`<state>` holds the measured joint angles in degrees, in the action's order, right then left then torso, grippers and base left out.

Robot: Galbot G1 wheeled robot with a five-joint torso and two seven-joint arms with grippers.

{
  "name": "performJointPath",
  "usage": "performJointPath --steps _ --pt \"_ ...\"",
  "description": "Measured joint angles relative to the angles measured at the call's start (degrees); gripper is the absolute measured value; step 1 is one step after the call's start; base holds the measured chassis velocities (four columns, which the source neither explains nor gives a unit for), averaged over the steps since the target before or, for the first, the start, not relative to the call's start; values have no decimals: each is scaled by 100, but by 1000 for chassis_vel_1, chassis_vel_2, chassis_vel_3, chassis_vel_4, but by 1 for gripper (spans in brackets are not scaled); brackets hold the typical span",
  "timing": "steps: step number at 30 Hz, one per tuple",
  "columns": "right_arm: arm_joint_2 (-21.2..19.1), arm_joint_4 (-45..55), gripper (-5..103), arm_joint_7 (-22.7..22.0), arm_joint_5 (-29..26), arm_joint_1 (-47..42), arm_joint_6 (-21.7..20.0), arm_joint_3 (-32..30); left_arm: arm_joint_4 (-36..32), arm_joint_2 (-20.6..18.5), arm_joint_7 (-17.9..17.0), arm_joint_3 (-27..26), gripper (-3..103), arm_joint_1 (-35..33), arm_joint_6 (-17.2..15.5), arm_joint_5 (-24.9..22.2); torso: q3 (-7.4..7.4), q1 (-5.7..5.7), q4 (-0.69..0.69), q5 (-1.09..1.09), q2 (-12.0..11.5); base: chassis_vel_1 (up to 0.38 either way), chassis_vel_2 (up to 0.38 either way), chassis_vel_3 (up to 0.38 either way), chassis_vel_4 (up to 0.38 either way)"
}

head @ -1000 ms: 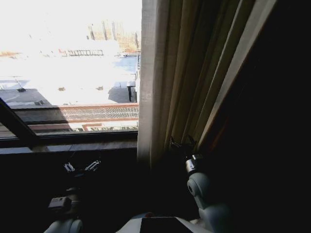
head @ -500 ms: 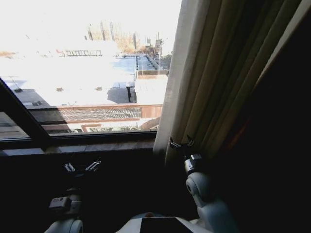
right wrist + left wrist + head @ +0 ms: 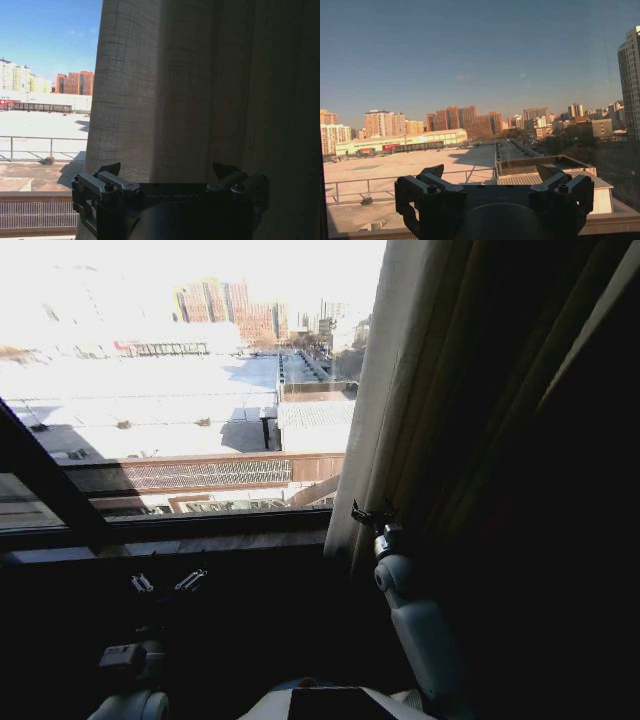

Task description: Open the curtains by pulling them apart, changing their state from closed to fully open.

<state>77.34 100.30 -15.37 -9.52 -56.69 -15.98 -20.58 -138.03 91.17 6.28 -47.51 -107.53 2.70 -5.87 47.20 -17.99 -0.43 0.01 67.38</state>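
A pleated pale curtain (image 3: 420, 390) hangs bunched at the right side of the window, its edge running down to the sill. My right gripper (image 3: 372, 512) is raised against the curtain's lower edge, touching the folds. In the right wrist view the right gripper (image 3: 167, 172) is open, with the woven curtain (image 3: 165, 90) close in front of its spread fingers. My left gripper (image 3: 168, 582) waits low below the sill, open. The left wrist view shows this left gripper (image 3: 491, 175) open and facing bare glass and the city roofs.
A dark window sill (image 3: 200, 535) runs across below the glass. A dark slanted frame bar (image 3: 40, 480) crosses the window's left part. The area to the right of the curtain is deep shadow.
The curtain's edge has shifted to the right, uncovering more of the window. My right arm has reached farther forward and up along that edge. The left arm has stayed still.
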Motion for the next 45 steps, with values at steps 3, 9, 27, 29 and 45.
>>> performJointPath --steps 3,9,27,29,45 --pt "12 -336 100 -25 -7 282 19 -59 -13 -2 -6 -14 100 -6 -3 0 -1 0 0 -2 0 0 0 0 0" --pt "39 -859 100 -41 -17 714 55 -69 -20 -1 -8 -2 100 8 -12 2 -1 0 -2 2 0 0 0 0 0" --pt "98 -1042 45 -22 -159 910 133 59 -9 -1 -18 -6 100 -8 4 -8 -1 0 -2 1 0 0 0 0 0" --pt "98 -1032 34 -20 -159 891 137 60 -3 -1 -19 -2 100 -13 11 -10 -2 0 -1 0 1 0 0 0 0" --pt "56 -915 1 -22 -164 859 153 95 37 0 -23 -16 100 -44 107 -41 -1 0 -1 0 1 0 0 0 0"
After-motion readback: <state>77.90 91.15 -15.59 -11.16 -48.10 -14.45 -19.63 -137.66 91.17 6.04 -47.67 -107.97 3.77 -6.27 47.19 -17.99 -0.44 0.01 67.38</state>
